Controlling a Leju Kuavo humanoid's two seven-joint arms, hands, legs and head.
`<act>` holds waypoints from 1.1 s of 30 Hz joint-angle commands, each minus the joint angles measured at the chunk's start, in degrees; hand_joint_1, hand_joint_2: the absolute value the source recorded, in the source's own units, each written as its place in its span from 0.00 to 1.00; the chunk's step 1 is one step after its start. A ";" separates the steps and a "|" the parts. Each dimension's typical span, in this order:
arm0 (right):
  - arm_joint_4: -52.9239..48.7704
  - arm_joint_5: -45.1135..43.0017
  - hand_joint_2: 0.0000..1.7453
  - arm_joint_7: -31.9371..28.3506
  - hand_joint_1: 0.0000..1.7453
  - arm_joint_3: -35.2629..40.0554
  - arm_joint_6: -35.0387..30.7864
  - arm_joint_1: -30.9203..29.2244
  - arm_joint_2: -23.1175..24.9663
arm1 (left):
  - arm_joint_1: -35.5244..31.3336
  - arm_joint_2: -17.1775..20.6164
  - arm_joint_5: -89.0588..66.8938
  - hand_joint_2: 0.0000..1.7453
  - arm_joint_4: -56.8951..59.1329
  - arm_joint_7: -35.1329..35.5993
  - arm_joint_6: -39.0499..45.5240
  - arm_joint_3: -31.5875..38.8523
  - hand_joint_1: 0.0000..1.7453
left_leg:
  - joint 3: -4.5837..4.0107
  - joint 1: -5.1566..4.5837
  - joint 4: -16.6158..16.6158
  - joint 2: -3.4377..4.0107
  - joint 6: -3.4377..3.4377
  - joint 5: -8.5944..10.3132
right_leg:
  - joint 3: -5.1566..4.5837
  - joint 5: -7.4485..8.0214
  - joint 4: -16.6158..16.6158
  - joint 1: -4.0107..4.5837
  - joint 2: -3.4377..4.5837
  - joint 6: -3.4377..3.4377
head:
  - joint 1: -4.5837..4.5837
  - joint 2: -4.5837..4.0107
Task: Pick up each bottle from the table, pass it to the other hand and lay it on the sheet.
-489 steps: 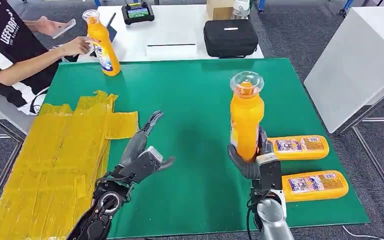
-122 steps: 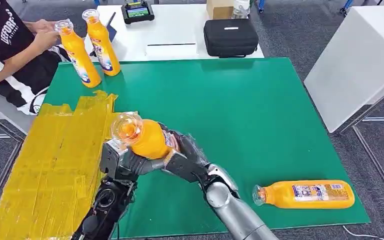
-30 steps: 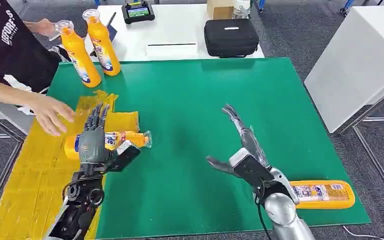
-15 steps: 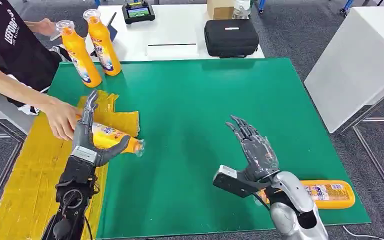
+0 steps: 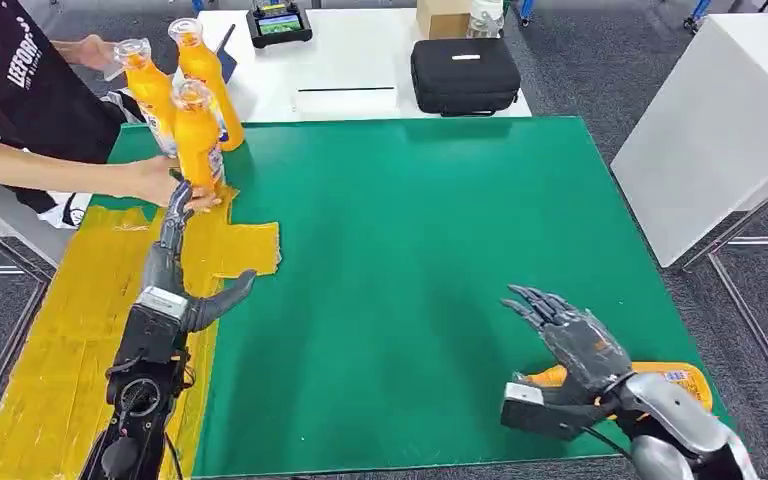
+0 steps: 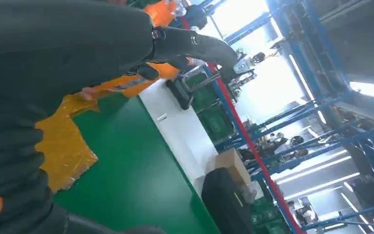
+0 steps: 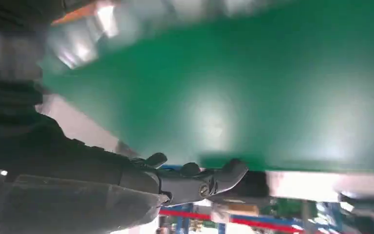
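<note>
My left hand (image 5: 173,272) hovers open over the yellow sheet (image 5: 70,330), holding nothing; its dark fingers (image 6: 195,44) stretch out in the left wrist view. A person's hand (image 5: 165,183) holds an orange bottle (image 5: 198,140) upright at the sheet's far edge. Two more orange bottles (image 5: 150,85) (image 5: 207,65) stand behind it. My right hand (image 5: 575,345) is open with fingers spread, just above a lying orange bottle (image 5: 678,381) at the mat's front right corner, partly hiding it. The right wrist view is blurred, with the fingers (image 7: 195,183) apart.
The green mat (image 5: 410,230) covers the table. Behind it a white table (image 5: 350,60) carries a black case (image 5: 464,73), a controller (image 5: 277,22) and a cardboard box (image 5: 440,15). A white cabinet (image 5: 710,120) stands to the right. The person sits at the far left.
The person has lifted the bottle off the sheet and set it upright by the other two. My right hand has dropped back over the lying bottle. My left hand stays open.
</note>
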 commanded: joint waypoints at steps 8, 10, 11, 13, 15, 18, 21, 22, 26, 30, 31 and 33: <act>-0.69 -3.50 1.00 -4.61 0.00 -18.13 5.91 12.16 -3.95 | -1.40 0.44 1.46 1.00 5.37 -0.32 0.61 0.51 0.00 | 0.31 -0.01 -0.05 0.01 -0.04 -0.21 | 0.34 -0.11 -0.09 0.00 0.04 -0.08 | 0.00 0.00; -1.21 -3.18 1.00 -4.10 0.00 -19.91 7.16 13.74 -2.62 | -1.56 0.77 1.46 1.00 5.89 -0.17 0.49 0.21 0.00 | 0.31 0.00 -0.06 0.05 -0.05 -0.21 | 0.34 -0.09 -0.11 0.01 0.08 -0.08 | 0.02 0.00; -1.22 -2.23 1.00 -4.01 0.00 -21.37 6.53 14.51 -1.48 | -1.50 0.86 1.47 1.00 6.07 -0.11 0.49 0.15 0.00 | 0.47 0.00 -0.08 0.04 -0.09 -0.27 | 0.51 -0.16 -0.12 0.01 0.08 -0.12 | 0.00 0.00; -0.43 -0.66 1.00 -4.33 0.00 -22.62 4.65 15.45 0.93 | -1.24 0.70 1.49 1.00 6.50 -0.16 0.53 0.20 0.00 | 0.51 0.03 -0.09 -0.01 -0.10 -0.27 | 0.55 -0.18 -0.14 0.04 0.01 -0.12 | -0.02 0.00; 0.82 1.75 1.00 -4.48 0.00 -23.07 2.86 15.52 3.82 | -1.20 0.48 0.86 1.00 7.17 -0.12 0.95 -0.09 0.00 | 0.56 0.06 -0.14 -0.08 -0.10 -0.25 | 0.62 -0.17 -0.22 0.06 -0.06 -0.12 | 0.02 0.00; 2.95 6.25 1.00 -3.19 0.00 -24.68 1.66 15.15 6.63 | -1.43 0.19 0.43 1.00 7.50 -0.21 1.19 -0.51 0.00 | 0.45 0.09 -0.13 0.05 -0.07 -0.21 | 0.49 -0.08 -0.23 0.10 0.06 -0.10 | 0.02 0.00; 5.31 8.21 1.00 -2.98 0.00 -28.11 2.08 14.41 8.06 | -2.17 -0.04 -0.10 1.00 7.10 0.56 0.82 -1.14 0.00 | 0.59 0.07 -0.13 0.02 -0.12 -0.27 | 0.61 -0.14 -0.23 0.07 0.04 -0.12 | -0.02 0.00; 5.58 9.15 1.00 -2.85 0.00 -28.88 2.17 14.45 8.47 | -2.32 -0.09 -0.15 1.00 7.09 0.68 0.77 -1.26 0.00 | 0.36 0.07 -0.09 0.02 -0.07 -0.20 | 0.38 -0.08 -0.18 0.08 0.02 -0.08 | 0.02 0.00; 6.08 12.43 1.00 -2.82 0.00 -29.67 2.26 13.89 10.72 | -2.83 -0.26 -0.09 1.00 7.53 0.79 0.78 -1.55 0.00 | 0.34 0.05 -0.09 0.02 -0.06 -0.19 | 0.33 -0.08 -0.16 0.05 0.03 -0.07 | 0.00 0.00; 6.25 12.72 1.00 -2.81 0.00 -29.53 2.28 13.66 10.93 | -2.88 -0.29 -0.10 1.00 7.67 0.79 0.78 -1.57 0.00 | 0.34 0.06 -0.08 0.08 -0.07 -0.20 | 0.34 -0.07 -0.16 0.06 0.09 -0.08 | 0.02 0.00; 6.25 12.72 1.00 -2.81 0.00 -29.53 2.28 13.66 10.93 | -2.88 -0.29 -0.10 1.00 7.67 0.79 0.78 -1.57 0.00 | 0.52 0.07 -0.09 0.08 -0.12 -0.27 | 0.53 -0.14 -0.17 0.07 0.10 -0.12 | -0.02 0.00; 6.25 12.72 1.00 -2.81 0.00 -29.53 2.28 13.66 10.93 | -2.88 -0.29 -0.10 1.00 7.67 0.79 0.78 -1.57 0.00 | 0.55 0.06 -0.08 0.07 -0.12 -0.28 | 0.56 -0.16 -0.17 0.06 0.10 -0.12 | 0.00 0.00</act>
